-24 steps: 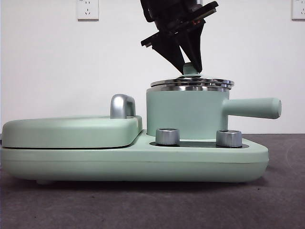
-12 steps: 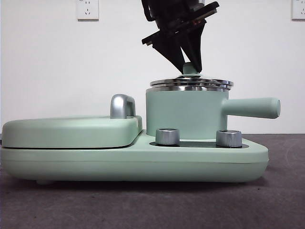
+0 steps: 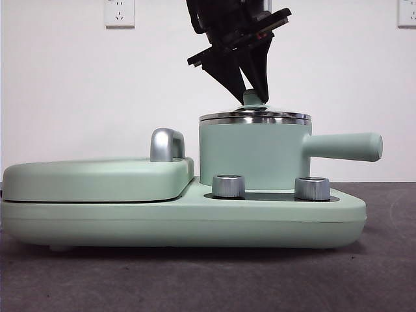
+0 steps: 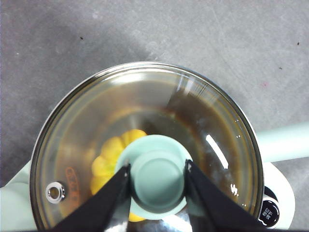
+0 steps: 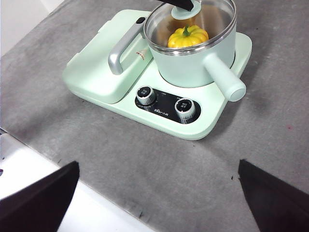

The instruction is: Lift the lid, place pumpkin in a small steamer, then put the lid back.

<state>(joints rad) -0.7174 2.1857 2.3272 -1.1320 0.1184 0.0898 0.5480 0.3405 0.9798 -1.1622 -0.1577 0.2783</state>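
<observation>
Left pincer [image 3: 252, 97]: down from above over the small steamer, jaws closed on the lid's mint-green knob [image 4: 158, 176], one jaw against each side of it.
Lid [image 4: 145, 140]: round glass with steel rim, seated level on the small steamer's rim, knob uppermost.
Pumpkin [image 5: 188, 36]: inside the small steamer, under the lid, seen through the glass; orange-yellow ribs, green stem upward.
Small steamer [image 3: 253, 156]: mint-green pot standing on the right part of the cooker base [image 3: 182, 221], straight handle [image 3: 343, 147] pointing away from the griddle cover.
Griddle cover [image 3: 91, 179]: flat, shut, on the left part of the base, chrome handle [image 3: 166, 144] beside the steamer.
Knobs [image 3: 228, 185]: two, on the base in front of the steamer.
Right pincer [image 5: 159, 193]: well apart from the cooker, above the table [image 5: 145, 159], jaws spread wide, holding nothing.
</observation>
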